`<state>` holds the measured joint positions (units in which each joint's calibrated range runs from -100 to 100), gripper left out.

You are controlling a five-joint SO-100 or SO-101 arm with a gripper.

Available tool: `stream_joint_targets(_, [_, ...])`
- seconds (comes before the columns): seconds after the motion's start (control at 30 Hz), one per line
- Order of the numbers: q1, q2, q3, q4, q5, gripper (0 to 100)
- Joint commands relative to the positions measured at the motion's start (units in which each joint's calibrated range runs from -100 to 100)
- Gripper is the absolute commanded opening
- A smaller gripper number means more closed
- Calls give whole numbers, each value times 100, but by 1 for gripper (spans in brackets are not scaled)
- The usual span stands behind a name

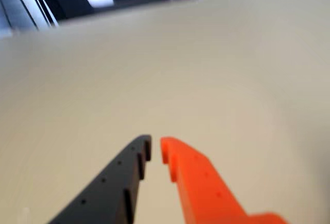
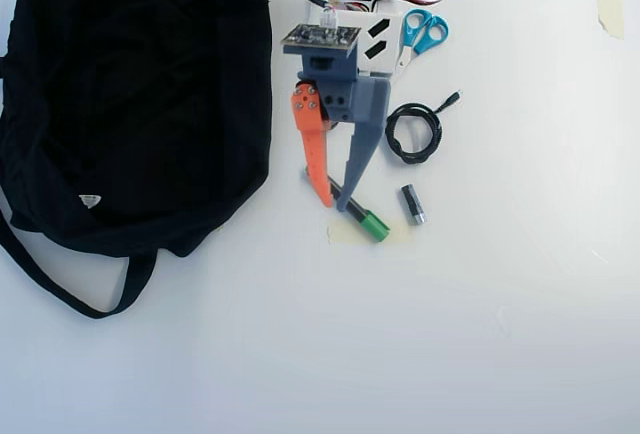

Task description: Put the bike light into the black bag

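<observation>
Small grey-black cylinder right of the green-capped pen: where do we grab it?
Mid-body of the cylinder, from straight above, fingers closing left-right in the overhead view. It lies flat, long axis nearly top-to-bottom, with bare table on both sides.

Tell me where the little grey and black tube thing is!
In the overhead view, the small cylinder lies on the white table, right of the green-capped marker and just below the coiled black cable.
</observation>
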<state>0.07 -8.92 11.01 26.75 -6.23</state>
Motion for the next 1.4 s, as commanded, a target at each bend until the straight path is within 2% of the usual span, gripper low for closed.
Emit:
stream_joint_targets(0.0, [-7, -178, -274, 512, 30, 3])
stream_joint_targets(0.8, [-67, -186, -283, 4000, 30, 2])
stream_joint_targets(1.17, [-67, -178, -1047, 5852, 30, 2])
stream_joint_targets(1.37, [-75, -70, -1020, 6472, 25, 2])
